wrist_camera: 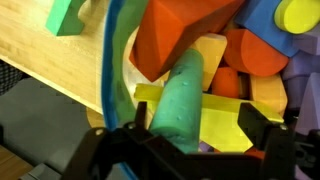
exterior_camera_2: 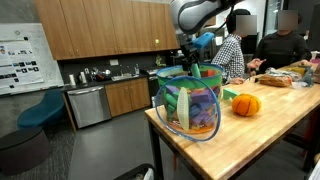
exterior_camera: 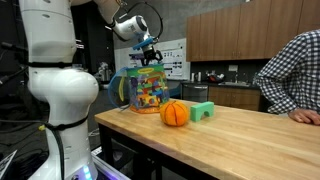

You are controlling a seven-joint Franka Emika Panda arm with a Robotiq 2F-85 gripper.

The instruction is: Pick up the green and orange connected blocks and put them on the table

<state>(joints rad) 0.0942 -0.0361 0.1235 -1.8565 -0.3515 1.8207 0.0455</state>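
Green and orange blocks are lying inside the clear bag, wedged among the other toys near its blue rim, the green one rounded and pointing up with the orange one pressing against its far end. Nothing is being lifted now, but I am judging the task to be already under way: the pair is waiting to be gripped, raised clear of the bag and set down on the table beside it. The claw is hanging right over the bag's mouth, in the wrist view dipping just inside it. Its jaws are standing wide apart, one on each side of the green block, with a gap showing on the yellow-block side; I am not seeing either pad pressing on it, so it is gripping nothing. Beside the bag, an orange ball and a green arch are sitting on the table, apart from the toys inside.
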